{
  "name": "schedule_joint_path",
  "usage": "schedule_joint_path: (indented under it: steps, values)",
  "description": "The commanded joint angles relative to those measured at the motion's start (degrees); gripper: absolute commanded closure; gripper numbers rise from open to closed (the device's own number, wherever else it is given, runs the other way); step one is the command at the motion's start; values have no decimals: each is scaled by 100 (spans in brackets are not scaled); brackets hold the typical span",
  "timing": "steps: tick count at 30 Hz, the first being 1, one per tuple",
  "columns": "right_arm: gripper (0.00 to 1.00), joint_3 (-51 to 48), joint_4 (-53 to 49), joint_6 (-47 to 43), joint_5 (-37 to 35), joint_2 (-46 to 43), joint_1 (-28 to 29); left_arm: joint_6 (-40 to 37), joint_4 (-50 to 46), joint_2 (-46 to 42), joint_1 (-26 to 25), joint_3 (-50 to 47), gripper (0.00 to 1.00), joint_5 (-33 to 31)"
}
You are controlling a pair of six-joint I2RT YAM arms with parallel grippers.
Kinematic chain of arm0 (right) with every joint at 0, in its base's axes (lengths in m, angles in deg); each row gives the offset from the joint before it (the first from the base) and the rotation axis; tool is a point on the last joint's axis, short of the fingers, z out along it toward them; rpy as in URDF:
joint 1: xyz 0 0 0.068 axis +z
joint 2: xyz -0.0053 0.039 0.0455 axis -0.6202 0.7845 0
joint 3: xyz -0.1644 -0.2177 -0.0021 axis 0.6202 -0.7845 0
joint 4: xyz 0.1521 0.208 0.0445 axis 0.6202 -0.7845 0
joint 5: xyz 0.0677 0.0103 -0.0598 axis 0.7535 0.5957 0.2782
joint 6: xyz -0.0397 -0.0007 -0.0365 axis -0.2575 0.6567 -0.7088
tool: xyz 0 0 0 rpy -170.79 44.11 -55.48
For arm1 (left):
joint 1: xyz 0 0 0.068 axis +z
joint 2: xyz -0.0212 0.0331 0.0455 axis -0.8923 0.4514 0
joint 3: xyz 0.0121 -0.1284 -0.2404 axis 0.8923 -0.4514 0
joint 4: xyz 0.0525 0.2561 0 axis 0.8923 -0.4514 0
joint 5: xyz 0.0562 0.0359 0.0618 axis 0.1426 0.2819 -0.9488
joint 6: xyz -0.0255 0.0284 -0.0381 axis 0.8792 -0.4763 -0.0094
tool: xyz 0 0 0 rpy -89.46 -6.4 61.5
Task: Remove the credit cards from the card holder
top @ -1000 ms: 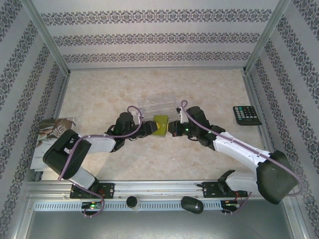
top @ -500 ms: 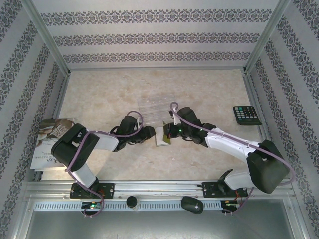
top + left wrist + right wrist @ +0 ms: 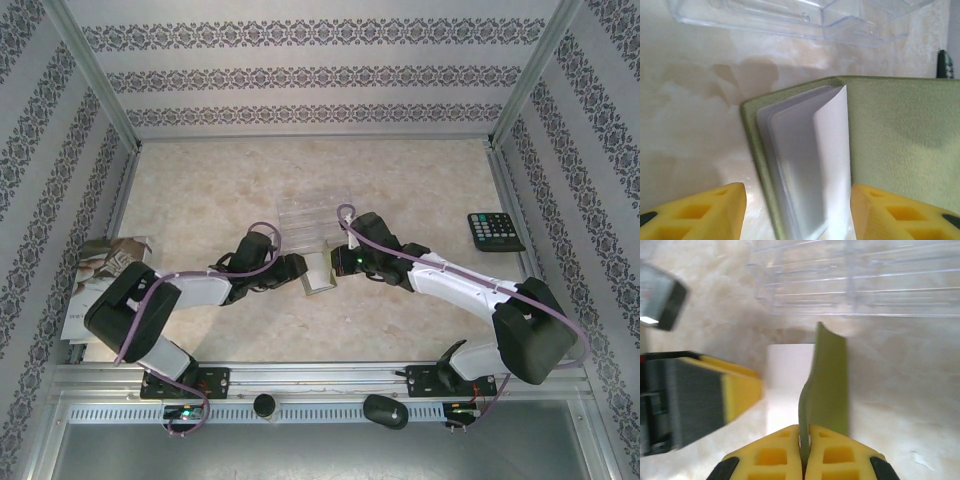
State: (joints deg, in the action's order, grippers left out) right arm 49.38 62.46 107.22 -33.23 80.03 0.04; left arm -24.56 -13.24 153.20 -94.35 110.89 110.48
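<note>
No wording or number can be read anywhere. The printed booklet [image 3: 96, 268] lying at the left edge of the table carries lettering, but it is too small and blurred to make out. The keys of the black calculator [image 3: 495, 231] on the right side are likewise too small to tell any figures or signs.

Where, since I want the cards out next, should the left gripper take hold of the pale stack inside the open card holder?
Probably the pale stack by its free long edge, coming from the left, away from the fold. The right gripper pinches the card holder cover upright, so the leaves fan toward the open left gripper.
</note>
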Motion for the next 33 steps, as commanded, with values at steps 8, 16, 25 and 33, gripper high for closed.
schedule_joint_path:
  steps: [8,16,25,33]
  values:
    - [100,-429,-364,-112,-1219,1088,-471,-637,-1156,-40,-173,415,45,-554]
    - [100,-586,-85,-56,-1311,1254,-576,-922,-1693,209,-375,690,48,-944]
    - [100,-695,156,-79,-1089,1167,-612,-1230,-2341,511,-557,1132,52,-1722]
    - [100,-762,271,-96,-981,1126,-660,-1304,-2356,852,-687,1367,53,-1693]
